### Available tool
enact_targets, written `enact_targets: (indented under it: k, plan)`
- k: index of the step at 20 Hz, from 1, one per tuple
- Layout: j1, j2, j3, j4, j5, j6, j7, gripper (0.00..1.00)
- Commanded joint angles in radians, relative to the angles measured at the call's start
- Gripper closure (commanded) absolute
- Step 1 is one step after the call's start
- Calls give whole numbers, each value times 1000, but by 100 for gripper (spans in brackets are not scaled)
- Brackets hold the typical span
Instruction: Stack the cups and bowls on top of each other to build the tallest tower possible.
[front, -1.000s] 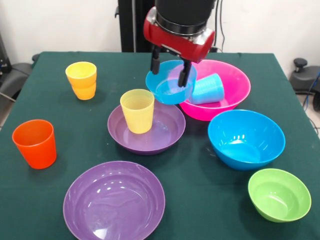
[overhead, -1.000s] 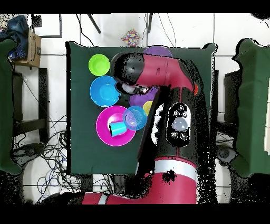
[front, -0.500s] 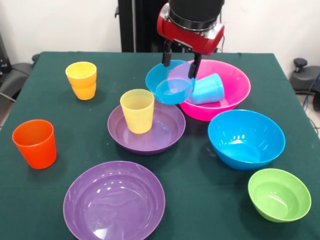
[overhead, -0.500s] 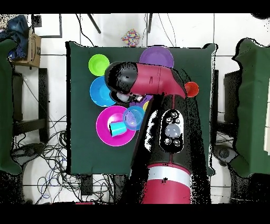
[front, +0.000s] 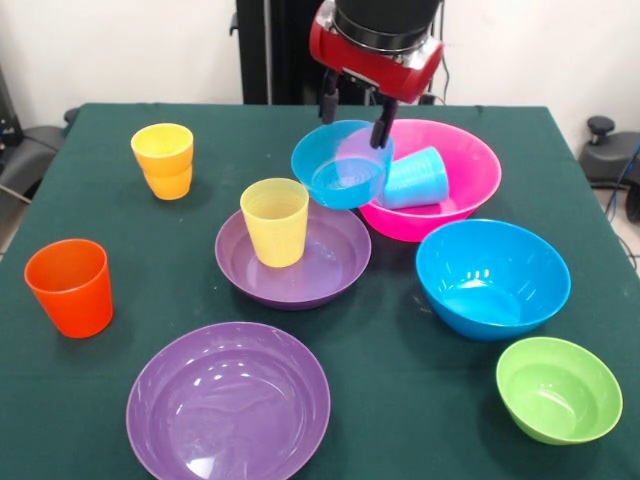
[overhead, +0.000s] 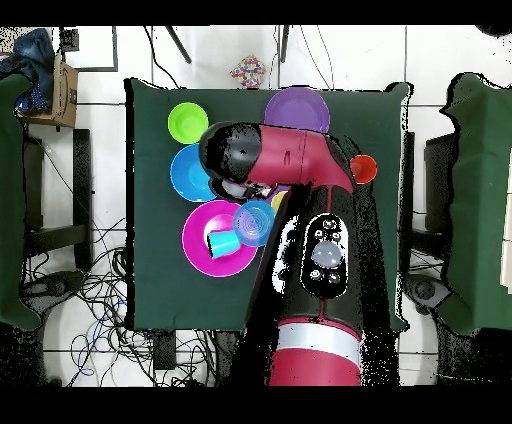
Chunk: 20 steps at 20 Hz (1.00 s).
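Cups and bowls lay spread over the green table (front: 60, 420), nothing stacked tall yet, and the one that mattered was the small blue bowl (front: 340, 165), perched tilted on the left rim of the big pink bowl (front: 470, 160) at the far side, its mouth tipped toward the camera. High up, nearer the camera than the bowl, hung the gripper (front: 353, 108), fingers spread apart and holding nothing, one tip seen against the bowl's far-left rim, the other against its far-right rim where the light blue cup (front: 415, 178) lay on its side inside the pink bowl. So the bowl sat beyond the tool, farther from the camera; a descent looked likely to come down on its near side rather than its centre. Just near of it stood the pale yellow ribbed cup (front: 274, 221), upright in a purple bowl (front: 335, 270), a plausible landing spot. The big blue bowl (front: 492, 277) sat to the right, the small green bowl (front: 558, 388) near right, the second purple bowl (front: 228, 400) near, the orange cup (front: 69, 286) at left, the two nested amber-yellow cups (front: 163, 158) far left. From overhead the arm (overhead: 300, 160) hid the gripper, so the front camera had to settle it
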Motion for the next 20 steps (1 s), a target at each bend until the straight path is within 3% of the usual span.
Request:
enact_targets:
  k: [1,12,20]
  plan:
    - [31,23,30,89,5,-96,154,0]
    - [70,107,-2,26,-4,-120,178,0]
    - [92,115,-18,27,23,-132,190,0]
